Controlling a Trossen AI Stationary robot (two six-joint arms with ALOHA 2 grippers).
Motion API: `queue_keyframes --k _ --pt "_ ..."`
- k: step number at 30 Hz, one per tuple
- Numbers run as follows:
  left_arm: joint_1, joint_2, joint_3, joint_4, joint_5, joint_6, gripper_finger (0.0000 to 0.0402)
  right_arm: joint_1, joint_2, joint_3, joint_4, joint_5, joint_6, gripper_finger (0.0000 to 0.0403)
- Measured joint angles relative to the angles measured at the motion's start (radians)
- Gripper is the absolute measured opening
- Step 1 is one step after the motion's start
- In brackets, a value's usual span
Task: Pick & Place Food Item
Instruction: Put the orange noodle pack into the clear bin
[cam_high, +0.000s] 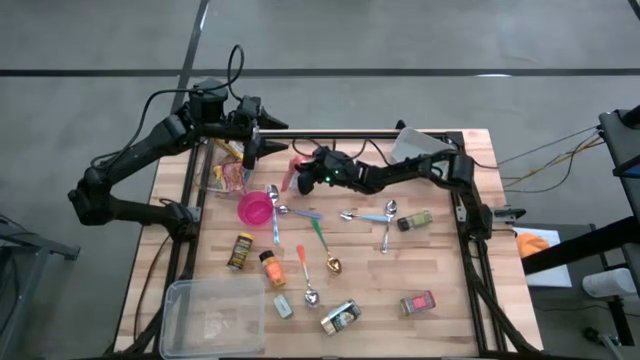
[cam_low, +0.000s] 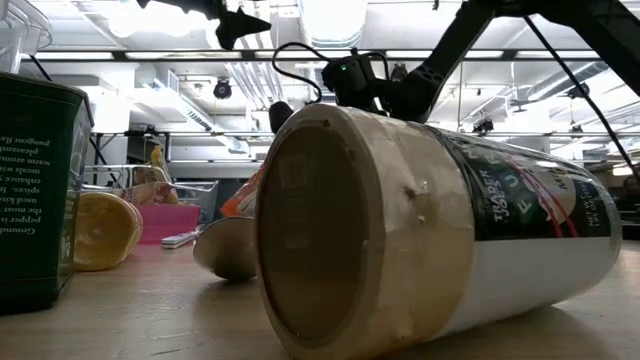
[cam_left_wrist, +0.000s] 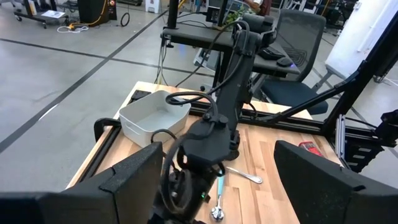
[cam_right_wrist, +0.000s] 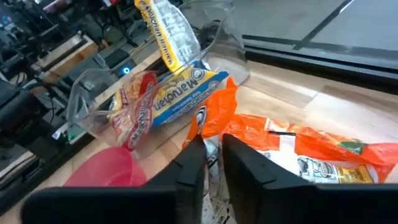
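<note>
Right hand (cam_right_wrist: 211, 163): narrow, fingers astride the orange food packet (cam_right_wrist: 298, 146) held up over the counter (cam_high: 440, 260). Left hand (cam_high: 250, 150): wide, empty. Packet already lifted; placing remains.

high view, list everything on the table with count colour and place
noodle packs: several, yellow and red, in clear bin at far left
orange pack: one, at right gripper
pink bowl: one, near the bin
spoons: about six, mixed handles, table middle
spice jars: about five, scattered on near half
clear tub: one, near left corner
white tub: one, far right corner
left gripper: open, over the bin
right gripper: fingers close together around the orange pack's edge
</note>
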Motion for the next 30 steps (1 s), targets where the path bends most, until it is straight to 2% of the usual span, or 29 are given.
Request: queue_keyframes --k 11,16,20,30 --pt "0.000 0.000 0.000 0.000 0.000 0.000 0.0312 0.002 -0.002 0.003 0.009 -0.010 0.004 0.0219" --pt "0.000 0.000 0.000 0.000 0.000 0.000 0.0312 0.003 -0.004 0.014 0.010 -0.012 -0.002 0.0273" --pt "0.000 0.000 0.000 0.000 0.000 0.000 0.0312 0.002 -0.004 0.014 0.007 -0.014 -0.004 0.0288" --pt "0.000 0.000 0.000 0.001 0.000 -0.002 0.0312 0.002 -0.048 0.008 0.000 -0.027 -0.009 0.0290"
